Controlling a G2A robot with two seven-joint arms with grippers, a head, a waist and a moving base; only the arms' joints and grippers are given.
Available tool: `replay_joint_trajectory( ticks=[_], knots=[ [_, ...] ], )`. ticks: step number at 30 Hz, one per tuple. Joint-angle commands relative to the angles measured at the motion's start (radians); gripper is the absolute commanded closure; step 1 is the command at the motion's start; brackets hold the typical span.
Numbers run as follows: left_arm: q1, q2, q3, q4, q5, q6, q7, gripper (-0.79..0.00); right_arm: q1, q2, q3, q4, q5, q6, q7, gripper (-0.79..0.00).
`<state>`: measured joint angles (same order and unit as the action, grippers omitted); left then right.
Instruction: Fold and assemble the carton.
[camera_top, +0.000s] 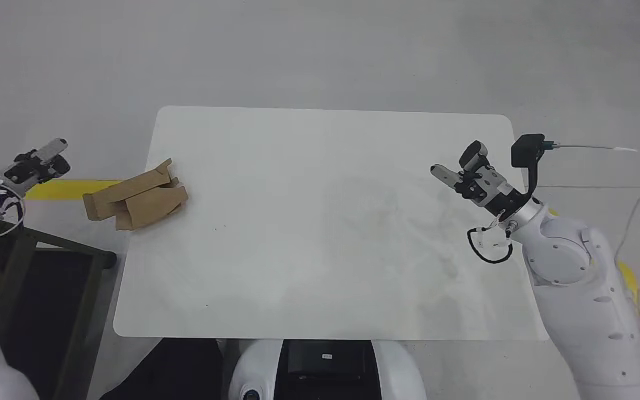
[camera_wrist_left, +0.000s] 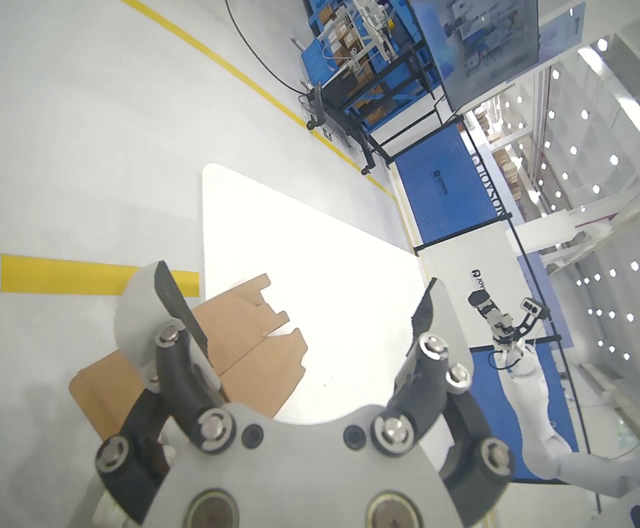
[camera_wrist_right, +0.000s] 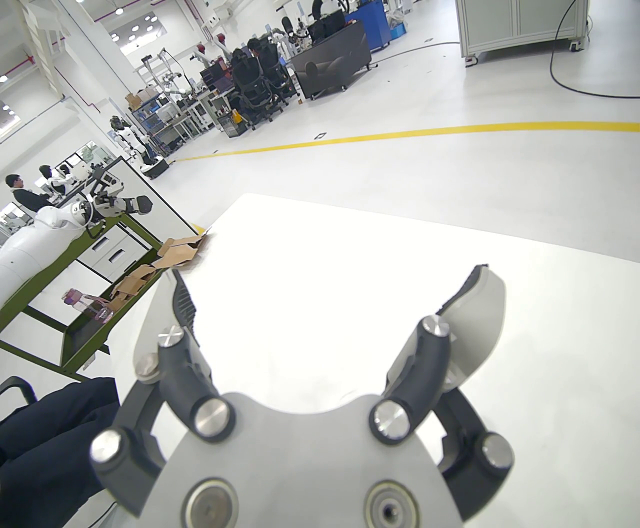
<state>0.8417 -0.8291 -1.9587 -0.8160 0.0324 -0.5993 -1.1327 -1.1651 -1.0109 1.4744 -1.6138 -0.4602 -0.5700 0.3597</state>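
Observation:
A flat brown carton (camera_top: 137, 197) lies unfolded at the left edge of the white table (camera_top: 330, 240), partly hanging over it. My left gripper (camera_top: 36, 160) hovers off the table to the left of the carton, open and holding nothing. In the left wrist view the carton (camera_wrist_left: 240, 340) sits just beyond the open left gripper (camera_wrist_left: 295, 290). My right gripper (camera_top: 460, 172) is above the table's right side, far from the carton, open and holding nothing. From the right wrist view the carton (camera_wrist_right: 181, 251) shows at the table's far corner, past the open right gripper (camera_wrist_right: 327, 285).
A dark green frame stand (camera_top: 55, 250) stands beside the table's left edge, with more brown cardboard pieces (camera_wrist_right: 131, 285) on its lower shelf. A yellow floor line (camera_top: 70, 187) runs under the carton's side. The table middle (camera_top: 330, 240) is bare.

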Motion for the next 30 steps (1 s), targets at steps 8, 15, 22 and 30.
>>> replay_joint_trajectory(
  ticks=[8, 15, 22, 30],
  knots=[
    [-0.102, 0.035, 0.028, 0.26, 0.125, 0.007, 0.102, -0.785, 0.0, 0.0, 0.0, 0.0, 0.0, 0.0, 0.0, -0.785],
    [-0.179, 0.048, 0.094, 0.401, 0.264, 0.02, 0.227, -0.785, 0.0, 0.0, 0.0, 0.0, 0.0, 0.0, 0.0, -0.785],
    [-0.236, 0.03, 0.182, 0.517, 0.355, 0.051, 0.265, -0.785, 0.0, 0.0, 0.0, 0.0, 0.0, 0.0, 0.0, -0.785],
    [-0.274, 0.012, 0.229, 0.602, 0.366, 0.096, 0.225, -0.785, 0.0, 0.0, 0.0, 0.0, 0.0, 0.0, 0.0, -0.785]
  ],
)
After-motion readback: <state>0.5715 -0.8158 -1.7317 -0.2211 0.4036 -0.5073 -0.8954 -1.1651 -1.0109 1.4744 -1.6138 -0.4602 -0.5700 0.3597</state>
